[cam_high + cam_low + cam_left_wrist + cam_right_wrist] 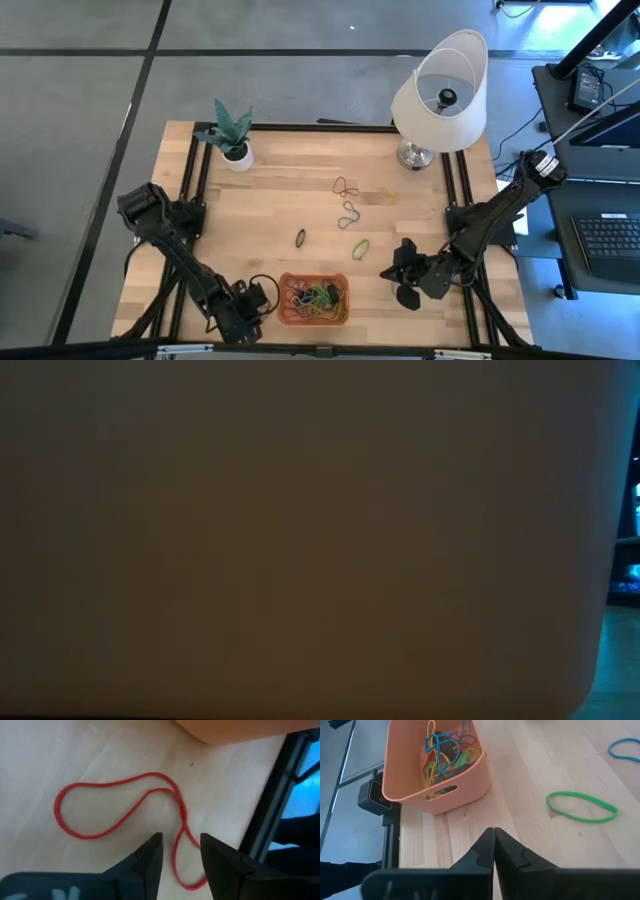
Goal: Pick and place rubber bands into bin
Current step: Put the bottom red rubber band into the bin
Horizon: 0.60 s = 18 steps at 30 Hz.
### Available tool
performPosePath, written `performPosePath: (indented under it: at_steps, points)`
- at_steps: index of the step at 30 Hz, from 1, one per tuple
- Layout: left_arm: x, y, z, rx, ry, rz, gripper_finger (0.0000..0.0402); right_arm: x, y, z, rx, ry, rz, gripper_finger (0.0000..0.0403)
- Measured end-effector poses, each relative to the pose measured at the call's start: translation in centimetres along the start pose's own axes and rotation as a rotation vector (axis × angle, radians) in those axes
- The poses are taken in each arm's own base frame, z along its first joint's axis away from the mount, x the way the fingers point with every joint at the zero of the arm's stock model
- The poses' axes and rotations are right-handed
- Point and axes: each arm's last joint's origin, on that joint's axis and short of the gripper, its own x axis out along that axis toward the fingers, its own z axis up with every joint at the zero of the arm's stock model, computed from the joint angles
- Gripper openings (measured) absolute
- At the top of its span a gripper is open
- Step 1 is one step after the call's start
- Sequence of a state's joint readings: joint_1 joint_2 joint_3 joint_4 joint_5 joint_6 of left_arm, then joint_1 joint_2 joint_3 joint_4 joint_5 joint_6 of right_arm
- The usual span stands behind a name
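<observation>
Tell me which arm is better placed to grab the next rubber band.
Left, probably. The left claw is open astride a red rubber band on the table, right beside the bin. The right claw is shut, short of the green band.

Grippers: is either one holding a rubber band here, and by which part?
Neither. The left gripper is open, its fingers straddling a red rubber band lying on the table. The right gripper is shut on nothing.

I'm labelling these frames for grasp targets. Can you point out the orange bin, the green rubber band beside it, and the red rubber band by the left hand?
orange bin [410, 795]: right wrist view, front wall.
green rubber band [582, 806]: right wrist view, the loop's near strand.
red rubber band [100, 784]: left wrist view, top strand of the loop.
</observation>
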<state>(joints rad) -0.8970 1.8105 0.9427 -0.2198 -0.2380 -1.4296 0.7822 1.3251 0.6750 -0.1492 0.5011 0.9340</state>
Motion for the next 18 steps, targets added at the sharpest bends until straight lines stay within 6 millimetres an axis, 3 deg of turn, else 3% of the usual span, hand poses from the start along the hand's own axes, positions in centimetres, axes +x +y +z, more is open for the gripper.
performPosePath:
  at_steps: [5,13,18]
  points:
    - [1.2,-0.7,-0.2,0.089,-0.009,0.118,0.0119,0.0,0.0,0.0,-0.001,0.002,0.001,0.0012]
    - [1.8,-1.6,-0.1,0.185,0.04,0.278,0.0015,0.0,0.0,0.0,-0.001,0.004,0.002,0.0012]
    - [1.7,-1.6,-0.1,0.228,0.053,0.283,0.0003,0.0,0.0,0.0,-0.001,0.004,0.001,0.0012]
